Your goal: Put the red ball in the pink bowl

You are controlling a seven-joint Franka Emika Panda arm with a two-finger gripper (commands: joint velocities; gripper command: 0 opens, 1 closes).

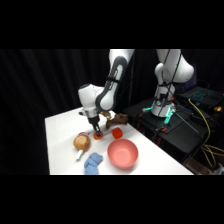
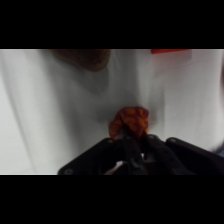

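Gripper [image 1: 96, 133] down at the white table [image 1: 60, 130], coming in from above. Red ball [image 2: 130, 121] sits right at the fingertips; in the wrist view it shows just past the black linkage [image 2: 145, 157], touching or nearly touching the finger ends. Whether the fingers have closed on it, or how wide they stand, cannot be told: linkage hides the tips and the view is soft.

Ball: small, orange-red, roundish but lumpy in outline, with a mottled, slightly rough-looking surface. No clear long axis, no readable direction of pointing; slightly wider than tall in the wrist view, if anything. It casts a grey shadow on the table around it. In the side view only a sliver of orange-red shows at the table under the gripper.

Pink bowl [image 1: 122, 152]: wide, round, salmon-pink, smooth plain sides, open mouth up, upright. Sits well apart from the fingers, on the near side of the table.

Other items around the fingers:
- Tan-brown round thing [image 1: 82, 142], just beside the fingers, dull skin, larger than the ball.
- Brighter red blocky piece [image 1: 117, 133], near the fingers on the opposite side, between them and the bowl; flat-faced.
- Blue blocky pieces [image 1: 93, 163], near the bowl, apart from the fingers.
- Dark brown irregular thing [image 1: 118, 119] beyond the fingers, details unclear.
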